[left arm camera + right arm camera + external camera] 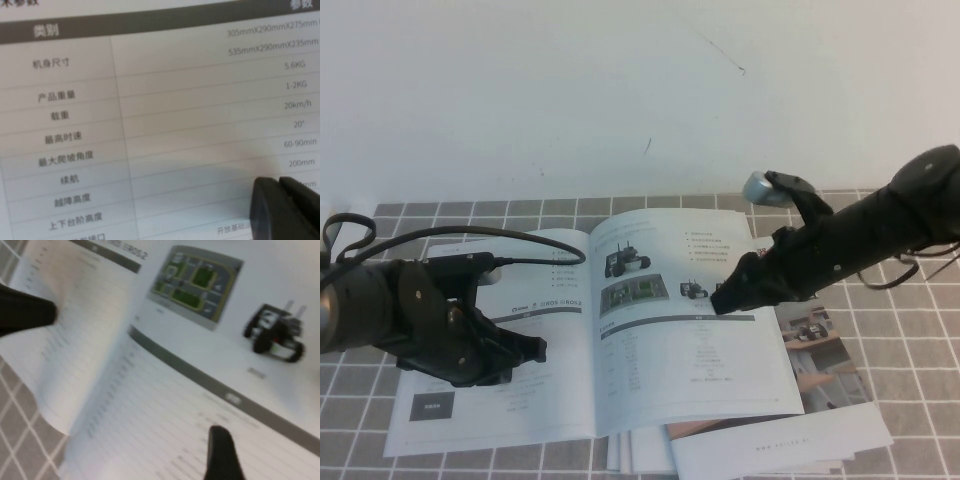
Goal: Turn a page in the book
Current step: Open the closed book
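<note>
With the right claw [725, 298] spread wide above the right-hand page [705, 350] of the open book [590, 340] beneath it, and the left claw [525, 350] clenched empty pressing the opposite leaf, the glossy page could slip free or crease.

Left gripper [282, 207] fingers [267, 210] together over page [150, 125].

The high view looks down from the robot's side at the tiled desk [910, 320], taking in the open book [620, 330] and both arms. The left wrist view sits very close over the book's spec table [150, 125], left pincer [282, 207] at its edge. The right wrist view, also close, faces the right-hand page [210, 365] beyond the right pincer [130, 385]. All 3 share the book.
</note>
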